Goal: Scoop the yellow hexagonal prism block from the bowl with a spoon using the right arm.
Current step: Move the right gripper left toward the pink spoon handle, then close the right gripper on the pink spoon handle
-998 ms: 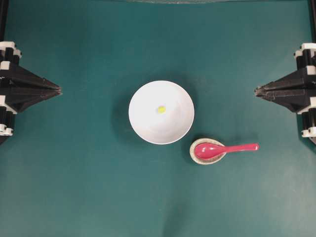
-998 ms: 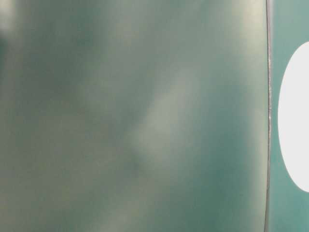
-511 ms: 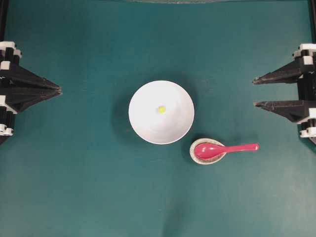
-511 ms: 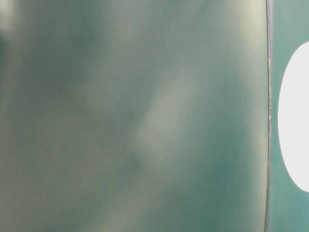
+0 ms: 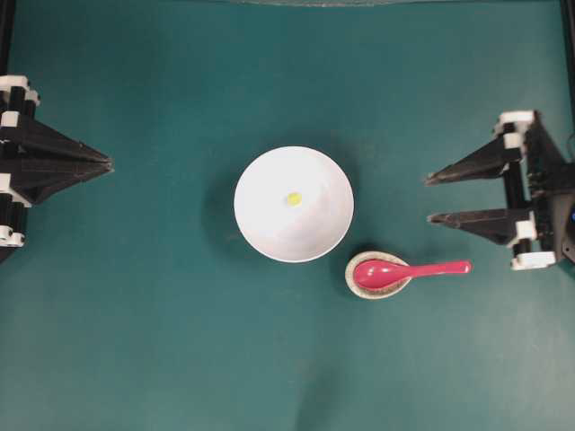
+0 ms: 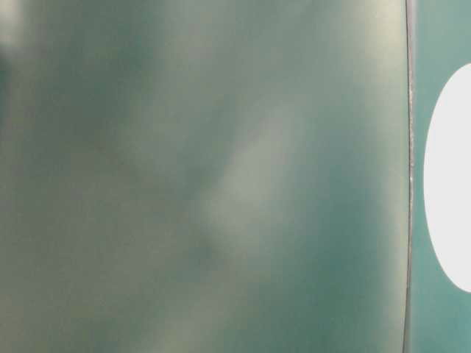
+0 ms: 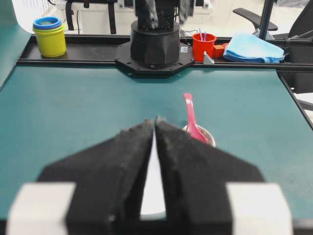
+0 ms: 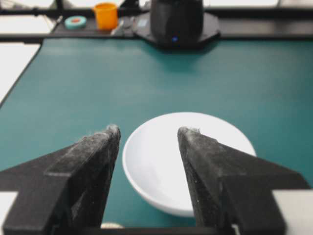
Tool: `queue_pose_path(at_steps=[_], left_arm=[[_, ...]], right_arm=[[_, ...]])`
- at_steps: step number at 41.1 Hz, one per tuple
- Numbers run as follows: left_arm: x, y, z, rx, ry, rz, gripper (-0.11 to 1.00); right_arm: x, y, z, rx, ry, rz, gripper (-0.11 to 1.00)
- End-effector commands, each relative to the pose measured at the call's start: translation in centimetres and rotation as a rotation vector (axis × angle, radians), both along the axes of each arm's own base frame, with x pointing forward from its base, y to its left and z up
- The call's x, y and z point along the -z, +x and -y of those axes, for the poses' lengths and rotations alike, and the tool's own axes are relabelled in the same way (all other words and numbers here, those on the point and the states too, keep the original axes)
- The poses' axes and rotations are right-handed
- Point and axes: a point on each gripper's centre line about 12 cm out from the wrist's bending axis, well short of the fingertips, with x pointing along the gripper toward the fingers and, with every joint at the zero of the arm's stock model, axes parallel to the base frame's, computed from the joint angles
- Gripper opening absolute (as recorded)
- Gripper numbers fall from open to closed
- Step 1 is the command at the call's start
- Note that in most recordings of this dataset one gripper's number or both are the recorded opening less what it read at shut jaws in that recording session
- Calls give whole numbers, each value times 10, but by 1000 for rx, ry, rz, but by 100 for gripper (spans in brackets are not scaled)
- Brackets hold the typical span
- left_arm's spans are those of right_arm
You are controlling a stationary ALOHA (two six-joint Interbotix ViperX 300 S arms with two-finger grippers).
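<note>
The white bowl (image 5: 269, 224) stands in the middle of the green table with the tiny yellow hexagonal prism block (image 5: 294, 198) inside it. The magenta spoon (image 5: 422, 268) lies to the bowl's lower right, its head resting in a small speckled dish (image 5: 351, 284) and its handle pointing right. My right gripper (image 5: 429, 198) hovers open and empty well above the table. In the right wrist view the right gripper (image 8: 148, 130) frames the bowl (image 8: 151, 166). At the left edge my left gripper (image 5: 110, 164) is shut and empty. The left wrist view shows the spoon (image 7: 190, 115) beyond its fingertips.
The speckled dish (image 7: 210, 137) sits beside the bowl. Off the table's ends stand a yellow cup stack (image 7: 50, 35), a red cup (image 7: 203, 46), a blue cloth (image 7: 253, 49), an orange cup (image 8: 106, 14) and a tape roll (image 8: 75, 21). The table-level view is blurred.
My right gripper has gone from shut to wide open, and the right arm has moved left and slightly down towards the spoon's handle. The left arm, bowl, block and spoon are unmoved.
</note>
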Motion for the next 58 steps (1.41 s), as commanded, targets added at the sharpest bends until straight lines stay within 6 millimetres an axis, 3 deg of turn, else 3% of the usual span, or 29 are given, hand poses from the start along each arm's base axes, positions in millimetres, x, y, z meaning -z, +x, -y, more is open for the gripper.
queue_pose_path(at_steps=[1, 33, 58], left_arm=[[-10, 3, 0, -1, 2, 21, 11], [-9, 4, 0, -1, 5, 17, 11], [-11, 4, 0, -1, 11, 37, 11]], right_arm=[[7, 5, -2, 1, 19, 15, 56], [93, 6, -33, -12, 87, -139, 56], [139, -6, -48, -64, 69, -250, 56]])
